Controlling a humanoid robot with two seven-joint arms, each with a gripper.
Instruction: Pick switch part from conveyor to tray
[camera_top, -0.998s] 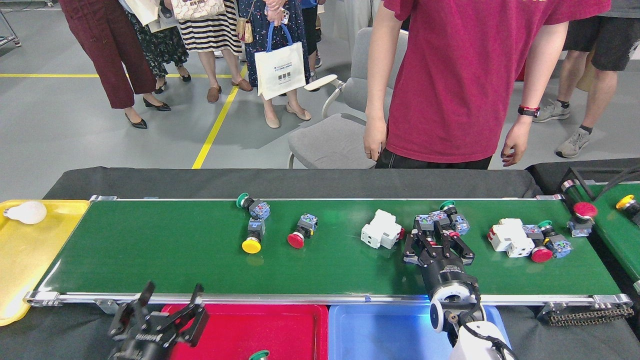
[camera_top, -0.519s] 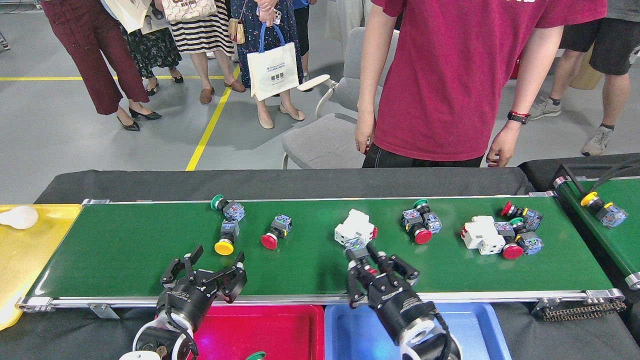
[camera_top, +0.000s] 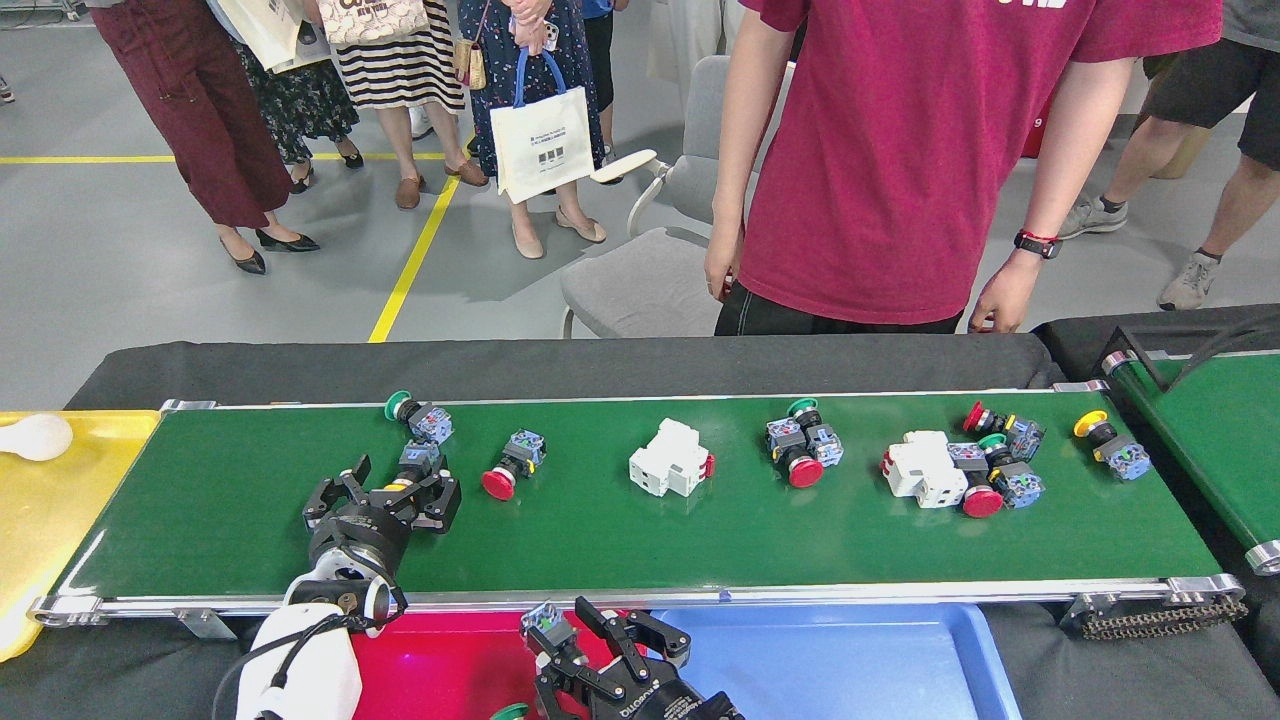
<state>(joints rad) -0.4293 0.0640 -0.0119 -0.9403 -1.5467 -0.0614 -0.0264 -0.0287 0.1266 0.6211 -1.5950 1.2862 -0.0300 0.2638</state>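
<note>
The left gripper (camera_top: 385, 487) is reaching over the conveyor (camera_top: 640, 540) with its fingers spread around a yellow-capped switch part (camera_top: 405, 478), whose cap is peeking out between them; whether the fingers are actually pressing on it is hard to tell from this angle. Just beyond it, a green-capped switch part (camera_top: 417, 416) is lying near the far rail, and a red-capped switch part (camera_top: 512, 466) is lying just to the right.

The right gripper (camera_top: 590, 640) is hanging low at the near edge, over the seam between the red tray (camera_top: 450, 665) and the blue tray (camera_top: 850, 665), and it is releasing a small grey-and-blue switch part (camera_top: 545, 622) into the red tray, its fingers spread wide.

Further along the belt a white breaker block (camera_top: 670, 459) is sitting at mid-belt, then a pair of switch parts (camera_top: 803, 448) touching each other, then a cluster (camera_top: 955, 465) of another white block with several switches pressed against it, and a lone yellow-capped switch (camera_top: 1112, 444) near the right end.

A yellow tray (camera_top: 70, 500) is lying at the left end of the belt. A person in a maroon shirt (camera_top: 900, 160) is standing behind the table.
</note>
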